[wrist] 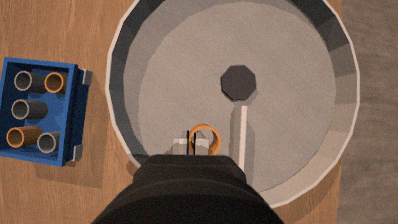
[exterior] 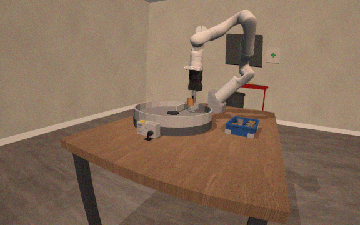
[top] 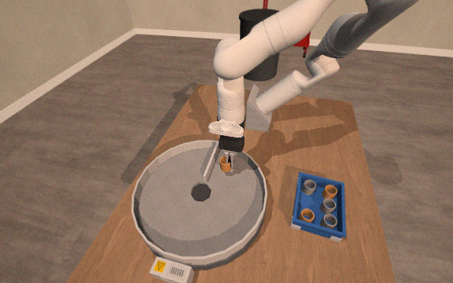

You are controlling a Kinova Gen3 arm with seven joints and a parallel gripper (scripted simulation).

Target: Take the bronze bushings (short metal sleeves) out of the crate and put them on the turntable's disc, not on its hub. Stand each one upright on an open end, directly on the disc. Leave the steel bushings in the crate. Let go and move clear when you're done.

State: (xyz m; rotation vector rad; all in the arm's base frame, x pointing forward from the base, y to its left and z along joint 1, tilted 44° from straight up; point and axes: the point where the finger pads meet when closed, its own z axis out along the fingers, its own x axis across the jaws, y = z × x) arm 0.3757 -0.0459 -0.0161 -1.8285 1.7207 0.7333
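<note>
A bronze bushing hangs above the turntable's disc, near the divider and away from the hub. The hand is nearly closed—pinching its wall. Two more bronze bushings and three steel ones sit in the blue crate—on the table, apart from the turntable.

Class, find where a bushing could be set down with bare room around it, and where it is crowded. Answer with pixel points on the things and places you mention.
Roomy: the turntable's disc (top: pixel 171 220) (wrist: pixel 295 75) left of the hub (top: pixel 200 192) (wrist: pixel 238 82) in the top view. Crowded: beside the divider (top: pixel 211 161) (wrist: pixel 243 135), near the jaws.
</note>
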